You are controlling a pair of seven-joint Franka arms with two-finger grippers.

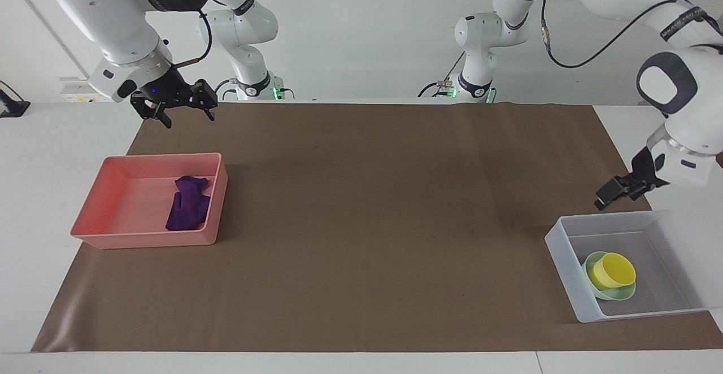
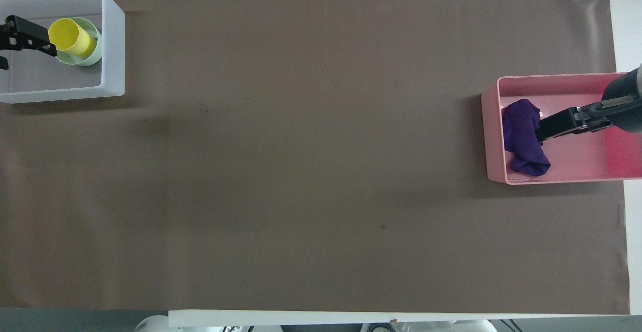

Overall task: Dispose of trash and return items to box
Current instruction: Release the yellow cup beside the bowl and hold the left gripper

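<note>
Cup and bowl boxed, rag binned, both grippers raised.

The yellow cup (image 1: pixel 612 270) sits tilted in the mint bowl (image 1: pixel 608 291) inside the grey box (image 1: pixel 565 263), at the left arm's end. The left gripper (image 1: pixel 614 191), empty, fingers wide open, hangs over the box's robot-side rim; swinging low could clip it. The purple rag (image 1: pixel 187 212) lies in the pink tray (image 1: pixel 101 193); the right gripper (image 1: pixel 182 108), spread, waits above the tray.

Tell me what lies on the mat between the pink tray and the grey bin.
Nothing: the brown mat is bare between the pink tray and the grey bin, seen plainly in the overhead view.
</note>
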